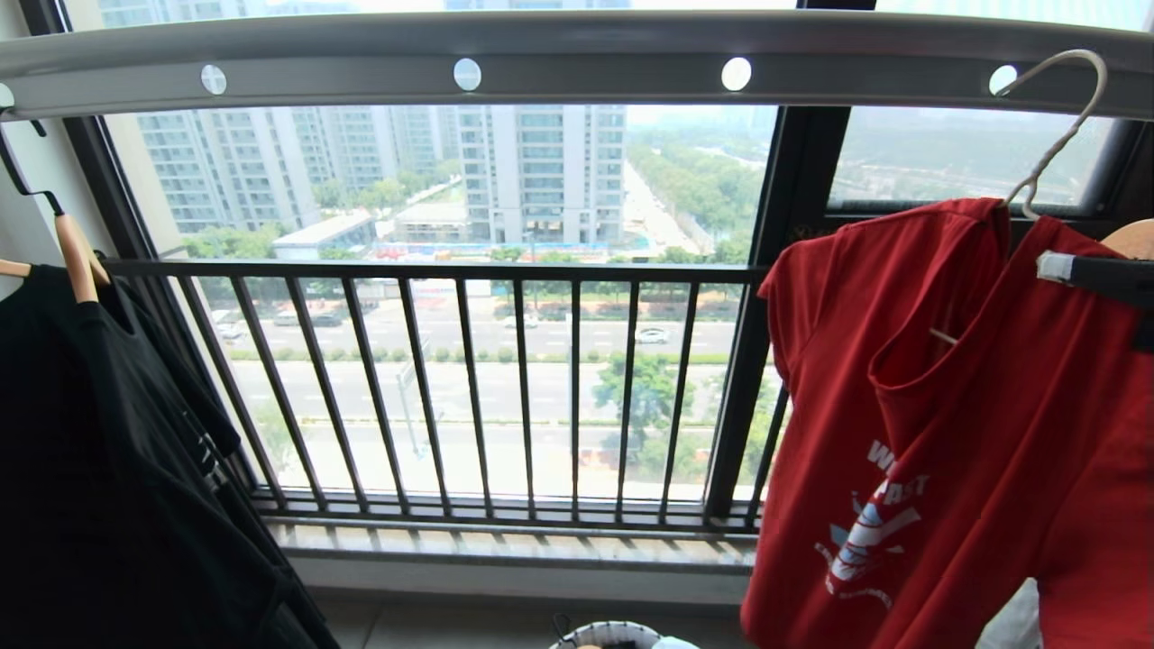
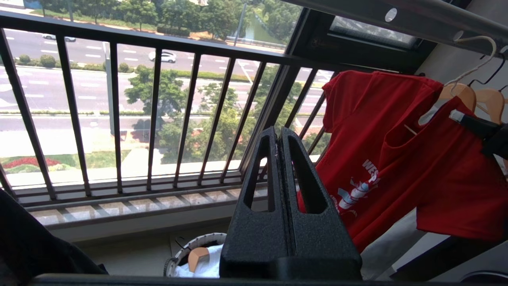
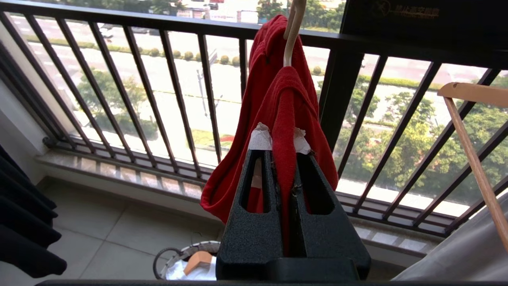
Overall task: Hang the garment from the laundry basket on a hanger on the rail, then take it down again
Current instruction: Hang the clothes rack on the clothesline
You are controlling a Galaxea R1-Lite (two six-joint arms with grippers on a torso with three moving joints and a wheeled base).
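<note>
On its hanger but not yet on the rail (image 1: 577,54), the red T-shirt (image 1: 956,433) is out of the basket (image 1: 613,635); right gripper (image 3: 283,159) jaws pinch its shoulder, left gripper (image 2: 278,137) jaws closed empty; hooking it on the rail and taking down remain

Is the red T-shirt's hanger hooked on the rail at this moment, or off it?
Off. The hanger hook is still in front of the rail, with the red T-shirt draped on it; the right claw is shut on its shoulder.
</note>
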